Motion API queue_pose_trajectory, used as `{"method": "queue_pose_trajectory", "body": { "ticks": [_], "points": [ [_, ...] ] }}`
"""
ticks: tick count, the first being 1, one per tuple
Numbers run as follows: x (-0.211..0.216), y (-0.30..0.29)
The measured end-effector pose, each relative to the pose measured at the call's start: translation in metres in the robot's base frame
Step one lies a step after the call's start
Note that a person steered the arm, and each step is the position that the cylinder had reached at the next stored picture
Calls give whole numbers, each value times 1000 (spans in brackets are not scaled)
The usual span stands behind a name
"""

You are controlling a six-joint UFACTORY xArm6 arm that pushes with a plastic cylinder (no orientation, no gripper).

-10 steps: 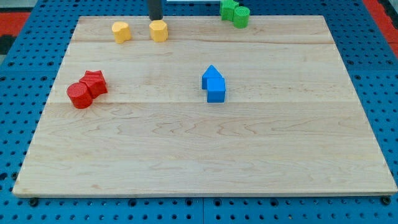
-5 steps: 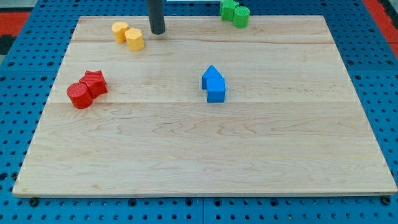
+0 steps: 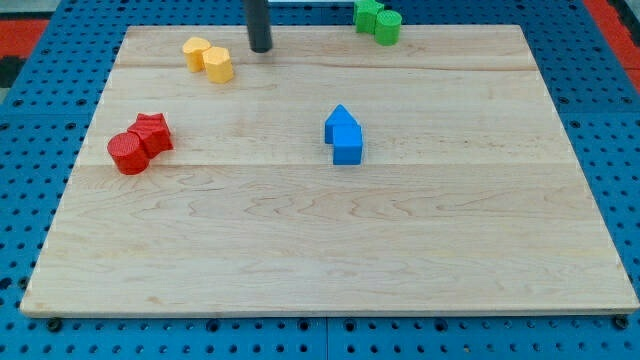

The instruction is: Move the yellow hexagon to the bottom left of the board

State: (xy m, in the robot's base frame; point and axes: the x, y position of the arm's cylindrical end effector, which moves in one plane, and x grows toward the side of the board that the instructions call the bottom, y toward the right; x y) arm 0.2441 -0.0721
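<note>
The yellow hexagon (image 3: pixel 218 64) lies near the board's top left, touching a yellow heart (image 3: pixel 196 52) on its upper left. My tip (image 3: pixel 260 48) is at the view's top, a short way to the right of the hexagon and slightly above it, not touching it.
A red star (image 3: pixel 151 131) and a red cylinder (image 3: pixel 127 153) sit together at the view's left. Two blue blocks (image 3: pixel 344 135) sit near the middle. Two green blocks (image 3: pixel 378 20) sit at the top edge. The wooden board (image 3: pixel 330 250) lies on a blue pegboard.
The yellow hexagon slid left and slightly down, coming against the yellow heart. My tip then moved a little to the right, away from it.
</note>
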Motion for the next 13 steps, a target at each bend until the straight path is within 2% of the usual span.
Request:
{"method": "queue_pose_trajectory", "body": {
  "ticks": [1, 2, 3, 4, 6, 8, 9, 10, 11, 12, 13],
  "points": [
    [-25, -14],
    [-25, -89],
    [-7, -122],
    [29, -31],
    [105, 28],
    [237, 12],
    [258, -33],
    [219, -19],
    [252, -73],
    [300, -79],
    [279, -57]
  ]
}}
